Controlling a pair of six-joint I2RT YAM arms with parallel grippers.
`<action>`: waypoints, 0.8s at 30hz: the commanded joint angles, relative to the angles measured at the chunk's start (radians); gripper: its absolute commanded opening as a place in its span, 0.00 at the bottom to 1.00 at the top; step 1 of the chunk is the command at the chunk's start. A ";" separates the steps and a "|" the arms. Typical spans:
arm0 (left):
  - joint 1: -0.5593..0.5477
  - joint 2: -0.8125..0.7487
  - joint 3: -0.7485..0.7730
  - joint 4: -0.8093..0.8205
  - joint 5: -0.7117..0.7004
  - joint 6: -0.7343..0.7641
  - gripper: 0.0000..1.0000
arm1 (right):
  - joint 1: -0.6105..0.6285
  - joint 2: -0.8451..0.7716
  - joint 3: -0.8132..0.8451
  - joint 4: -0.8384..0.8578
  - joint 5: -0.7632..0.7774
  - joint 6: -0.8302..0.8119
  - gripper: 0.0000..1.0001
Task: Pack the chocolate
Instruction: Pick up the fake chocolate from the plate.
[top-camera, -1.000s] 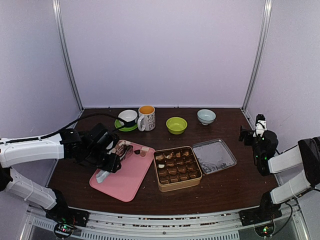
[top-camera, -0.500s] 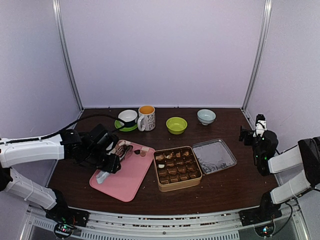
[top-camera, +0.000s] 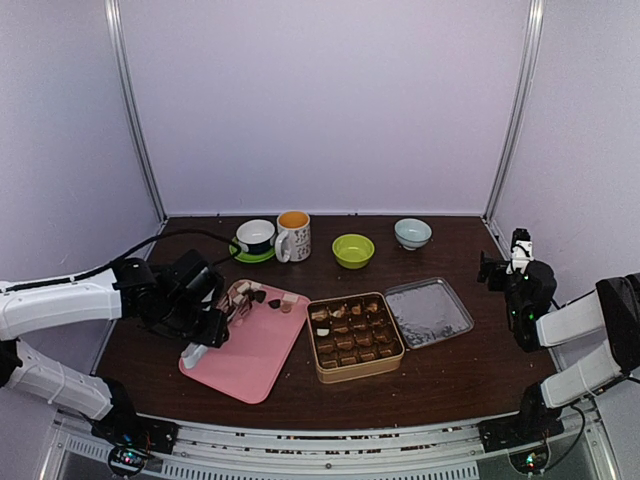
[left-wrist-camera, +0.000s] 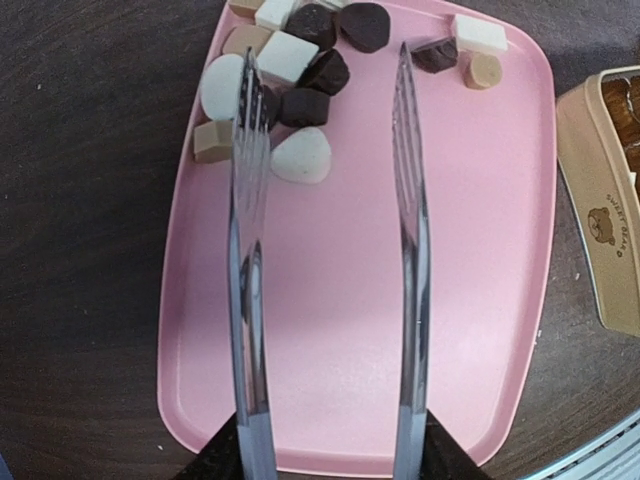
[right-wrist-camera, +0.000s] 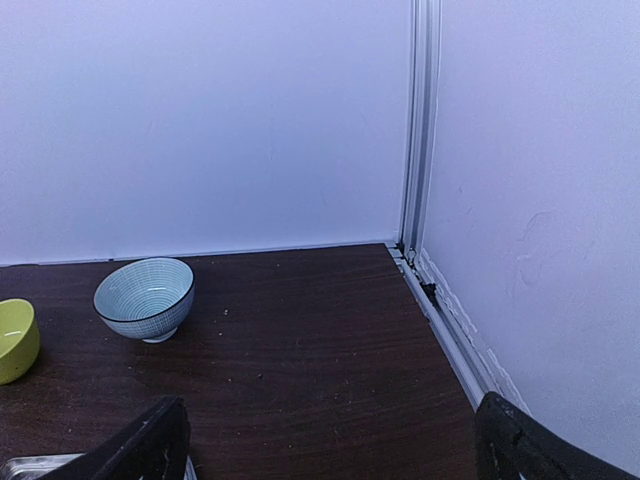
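Observation:
Several chocolate pieces (left-wrist-camera: 300, 75), dark brown, tan and cream-white, lie at the far end of a pink tray (left-wrist-camera: 350, 330); they also show in the top view (top-camera: 252, 294). My left gripper (left-wrist-camera: 330, 462) (top-camera: 205, 305) is shut on metal tongs (left-wrist-camera: 405, 250), held over the tray. The tong arms stand apart and empty, their tips beside the pieces. The open gold tin (top-camera: 355, 336) (left-wrist-camera: 612, 200) to the right of the tray holds several chocolates in its cells. My right gripper (right-wrist-camera: 330, 455) (top-camera: 512, 268) is open and empty at the far right of the table.
The tin's lid (top-camera: 428, 312) lies upturned right of the tin. Along the back stand a cup on a green saucer (top-camera: 255, 237), a mug (top-camera: 293, 236), a green bowl (top-camera: 353, 250) and a blue bowl (top-camera: 412, 233) (right-wrist-camera: 145, 298). Walls enclose three sides.
My left gripper and the tongs have drawn back a little to the left along the tray. The right arm has not moved.

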 joint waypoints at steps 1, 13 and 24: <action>0.033 -0.042 -0.005 -0.028 -0.043 0.018 0.51 | -0.006 0.001 0.009 0.020 -0.001 0.003 1.00; 0.150 -0.050 -0.026 -0.038 -0.016 0.083 0.52 | -0.006 0.001 0.009 0.020 -0.001 0.002 1.00; 0.169 0.005 -0.034 0.012 0.040 0.089 0.52 | -0.006 0.002 0.009 0.020 -0.001 0.002 1.00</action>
